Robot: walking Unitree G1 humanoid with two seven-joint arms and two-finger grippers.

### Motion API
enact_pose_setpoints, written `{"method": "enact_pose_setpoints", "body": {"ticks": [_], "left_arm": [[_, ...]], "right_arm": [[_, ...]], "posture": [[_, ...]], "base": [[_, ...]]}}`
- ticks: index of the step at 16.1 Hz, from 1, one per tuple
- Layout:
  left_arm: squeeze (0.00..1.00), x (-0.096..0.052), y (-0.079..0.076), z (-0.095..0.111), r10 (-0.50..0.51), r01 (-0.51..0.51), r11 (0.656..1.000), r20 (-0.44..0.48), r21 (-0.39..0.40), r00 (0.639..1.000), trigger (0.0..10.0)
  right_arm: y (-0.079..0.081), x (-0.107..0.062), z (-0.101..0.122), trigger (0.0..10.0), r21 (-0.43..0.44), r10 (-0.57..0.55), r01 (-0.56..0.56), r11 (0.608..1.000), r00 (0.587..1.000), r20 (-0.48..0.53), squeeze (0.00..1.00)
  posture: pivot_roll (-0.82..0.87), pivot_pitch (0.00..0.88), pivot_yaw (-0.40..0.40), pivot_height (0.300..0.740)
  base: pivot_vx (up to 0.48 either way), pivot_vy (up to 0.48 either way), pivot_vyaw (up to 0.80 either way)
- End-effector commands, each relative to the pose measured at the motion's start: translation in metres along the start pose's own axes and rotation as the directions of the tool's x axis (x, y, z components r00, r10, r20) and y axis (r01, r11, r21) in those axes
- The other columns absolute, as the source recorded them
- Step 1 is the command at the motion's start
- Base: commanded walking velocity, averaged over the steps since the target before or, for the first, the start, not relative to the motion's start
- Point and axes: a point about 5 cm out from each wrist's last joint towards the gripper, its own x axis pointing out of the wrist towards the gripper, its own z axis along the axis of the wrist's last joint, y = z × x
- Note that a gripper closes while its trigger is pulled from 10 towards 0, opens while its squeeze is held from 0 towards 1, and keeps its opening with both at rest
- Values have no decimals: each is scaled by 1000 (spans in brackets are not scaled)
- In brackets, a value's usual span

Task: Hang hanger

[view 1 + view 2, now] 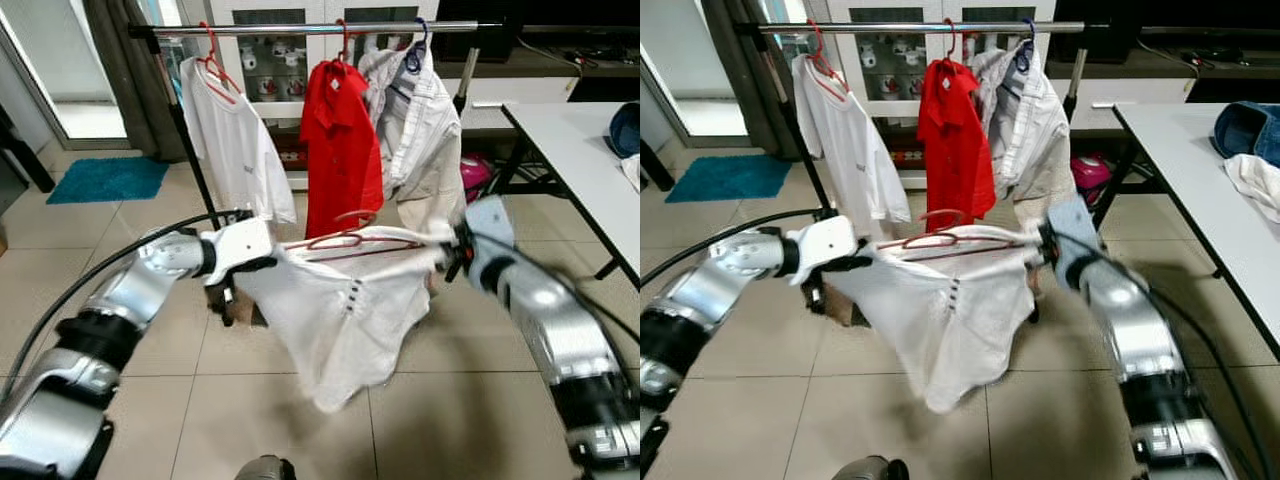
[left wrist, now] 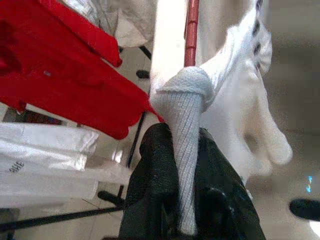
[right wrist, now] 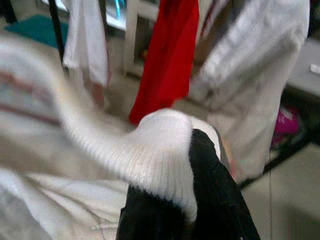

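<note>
Head cameras look forward and down from above both arms, facing the rack (image 1: 310, 30) across the floor, each showing the same scene slightly offset. Each wrist camera sits tight against white cloth (image 2: 182, 115), facing the red shirt (image 3: 170, 55) the head views share.

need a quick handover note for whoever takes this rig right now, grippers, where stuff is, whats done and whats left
Left gripper: shut on the ribbed collar of the white polo shirt.
Right gripper: shut on the other side of the shirt's ribbed collar.
The shirt is stretched between both arms, in front of and below the metal clothes rail, with the red wire hanger inside its shoulders, hook lying sideways.
On the rail hang a white t-shirt, a red polo shirt and a white striped shirt.
Done: shirt is on its hanger and off the floor.
Left: raise it and hook the hanger onto the rail.
</note>
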Motion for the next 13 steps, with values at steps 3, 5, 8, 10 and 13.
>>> {"method": "enact_pose_setpoints", "body": {"ticks": [3, 5, 8, 10, 13], "left_arm": [[0, 6, -1, 10, -27, 27, 1000, 48, 9, 998, 0], [0, 9, -8, 9, -70, 69, 998, 51, 11, 996, 0], [0, 10, -18, 1, -149, 149, 989, 7, 8, 989, 0], [0, 3, -18, -4, -167, 167, 986, -10, 9, 986, 0], [0, -11, -14, -11, -167, 168, 986, -28, 13, 986, 0]], "right_arm": [[15, 1, 2, 0, 20, 6, -6, 1000, 1000, -7, 0], [21, 3, 9, 0, 41, 10, -11, 999, 1000, 19, 0], [19, 2, 21, 0, 12, 0, -1, 1000, 999, 32, 0], [12, -1, 18, 0, -31, -12, 12, 999, 1000, 7, 0], [-3, -4, 6, 0, -105, -24, 20, 994, 999, -37, 0]], "posture": [[-63, 0, 90, 740], [-62, 0, 89, 740], [-61, 0, 88, 740], [-62, 0, 87, 740], [-58, 0, 75, 740]], "base": [[0, 0, 0], [0, 0, 0], [0, 0, 0], [0, 0, 0], [0, 0, 0]]}}
